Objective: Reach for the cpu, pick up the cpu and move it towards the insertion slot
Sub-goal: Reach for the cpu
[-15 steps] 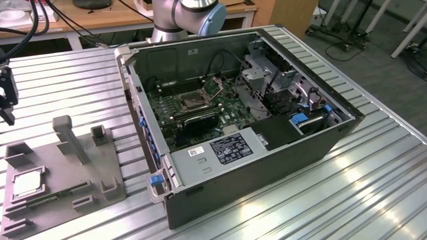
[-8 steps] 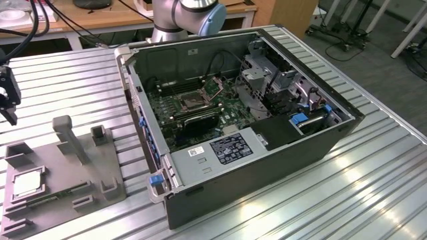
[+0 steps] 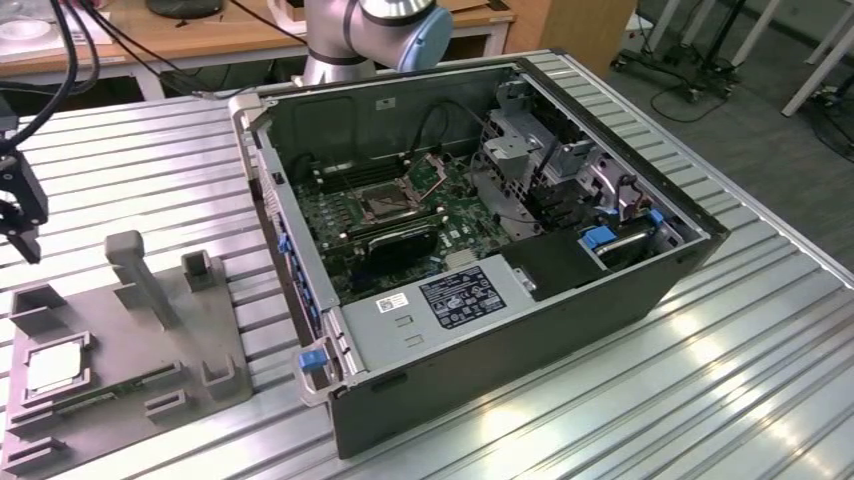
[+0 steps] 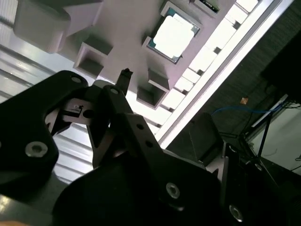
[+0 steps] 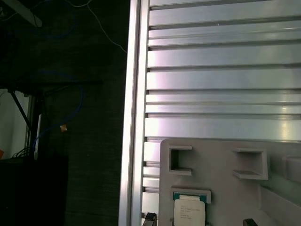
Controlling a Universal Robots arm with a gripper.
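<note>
The gripper (image 3: pixel 19 225) is hanging in the air at the exterior view's left edge, up above the grey plate (image 3: pixel 134 345), and it is not touching anything. Its fingers are spread wide apart and are holding nothing. In the first wrist view the two dark fingertips (image 5: pixel 149 217) are showing on either side of the cpu (image 5: pixel 189 211). The cpu is lying flat in a little square pocket on the near left part of the grey plate, with its pale shiny face up. The plate is resting on the ribbed metal table (image 3: pixel 747 380). The open computer case (image 3: pixel 534 330) is sitting just to the exterior view's right of the plate. The insertion slot (image 3: pixel 378 205) is sitting inside the case on the green board (image 3: pixel 447 215), well apart from the cpu and the gripper.
</note>
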